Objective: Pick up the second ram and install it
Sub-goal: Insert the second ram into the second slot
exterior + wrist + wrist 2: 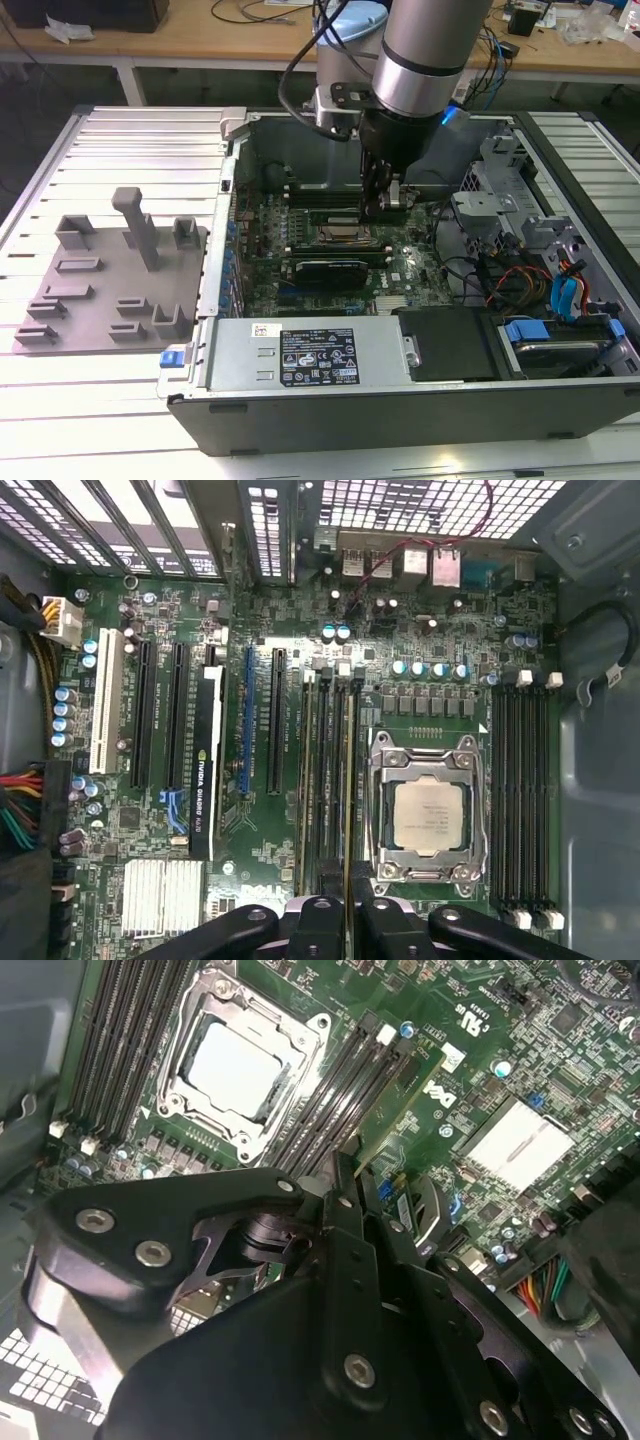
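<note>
My gripper is lowered inside the open computer case, over the memory slots beside the silver processor. In both wrist views its black fingers are shut on the second ram, a thin green board seen edge-on. The board is upright in the air above the slots just beside the processor socket, and my gripper holds it from above. It is not yet seated in a slot.
A black-topped card sits in a slot further from the processor. The grey tray lies outside the case at the exterior view's left. The power supply and bundled cables line the case's near and right sides.
</note>
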